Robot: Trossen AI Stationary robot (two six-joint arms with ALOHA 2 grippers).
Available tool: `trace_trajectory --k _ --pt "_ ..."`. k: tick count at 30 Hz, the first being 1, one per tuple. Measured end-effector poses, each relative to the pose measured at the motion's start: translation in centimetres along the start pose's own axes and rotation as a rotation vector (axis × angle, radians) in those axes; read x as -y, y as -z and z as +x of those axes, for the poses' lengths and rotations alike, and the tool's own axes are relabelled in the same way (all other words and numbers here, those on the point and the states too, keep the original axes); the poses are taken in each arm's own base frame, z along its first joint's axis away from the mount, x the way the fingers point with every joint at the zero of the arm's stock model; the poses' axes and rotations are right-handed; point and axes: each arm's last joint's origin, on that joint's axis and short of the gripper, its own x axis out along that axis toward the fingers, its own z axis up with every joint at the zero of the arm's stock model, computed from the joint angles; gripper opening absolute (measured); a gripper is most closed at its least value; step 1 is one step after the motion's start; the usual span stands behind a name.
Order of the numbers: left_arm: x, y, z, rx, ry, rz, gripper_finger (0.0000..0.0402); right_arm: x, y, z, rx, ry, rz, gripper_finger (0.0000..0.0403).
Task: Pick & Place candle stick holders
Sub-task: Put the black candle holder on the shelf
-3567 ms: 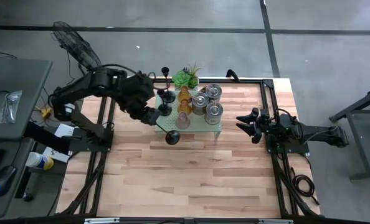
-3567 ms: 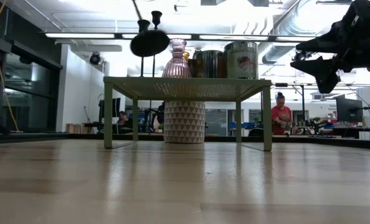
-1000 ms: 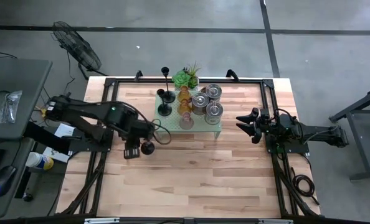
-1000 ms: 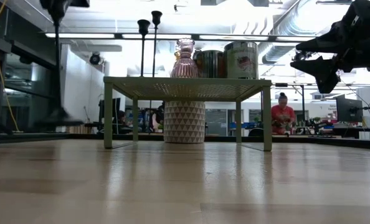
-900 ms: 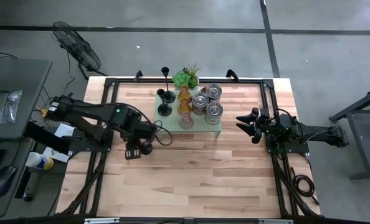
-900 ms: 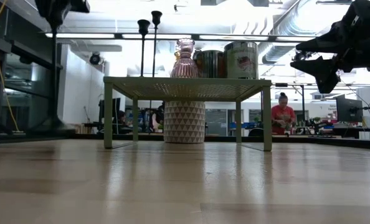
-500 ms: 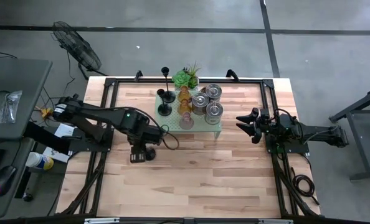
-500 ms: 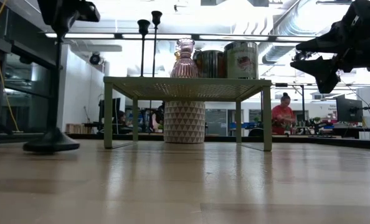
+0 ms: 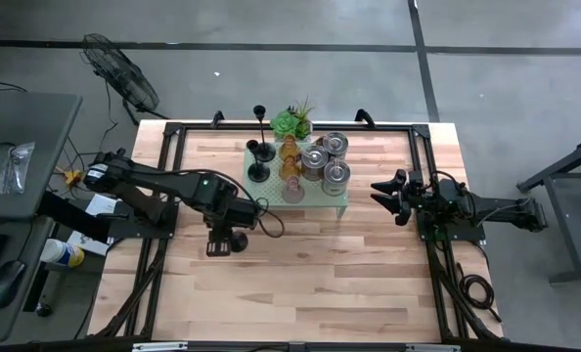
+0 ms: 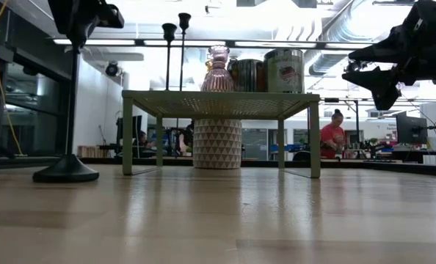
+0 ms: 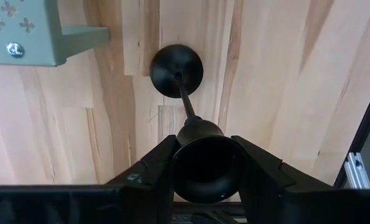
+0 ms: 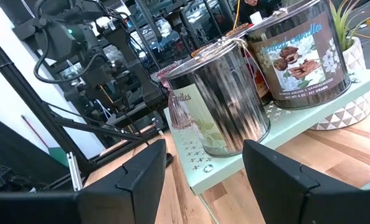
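A black candle stick holder (image 11: 185, 106) with a thin stem stands upright on the wooden table, left of the pale green stand (image 9: 341, 200). My left gripper (image 11: 205, 144) points down from above it and is shut on its top cup. The holder's round base (image 10: 65, 174) rests on the table. On the stand are two more black holders (image 9: 259, 152), amber glass ones (image 9: 290, 156), a pinkish glass one (image 9: 292, 190) and silvery tins (image 9: 326, 161). My right gripper (image 9: 380, 196) waits open at the table's right side, level, with nothing between its fingers. My left gripper pinches the holder's cup (image 11: 184, 149), at the top of the stem, between its two fingers. The fingers (image 11: 154, 165) come from above and point down. The holder stands upright below them, with its round base (image 11: 177, 70) on the table.
A green spiky plant (image 9: 292, 122) in a white patterned pot stands at the stand's far side. A black metal frame (image 9: 173, 166) runs along the table's edges. Bare wood lies on the near half of the table (image 9: 310, 284). A person (image 10: 332, 132) is in the room behind.
My left gripper has gone down and a little toward the table's near edge, carrying the black holder. The holder stayed upright; its base, which hung above the table a second ago, now sits on the wood.
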Motion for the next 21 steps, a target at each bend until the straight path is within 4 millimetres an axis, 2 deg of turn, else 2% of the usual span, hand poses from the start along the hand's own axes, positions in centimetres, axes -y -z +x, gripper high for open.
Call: trace_trajectory --k 17,21 --pt "0.08 -0.03 0.01 -0.002 0.024 0.052 0.0153 0.01 0.02 0.01 -0.002 0.001 0.0 0.0206" --pt "0.07 0.03 -0.06 -0.002 0.024 0.049 0.0185 0.01 0.02 0.01 -0.002 0.001 0.0 0.0206"
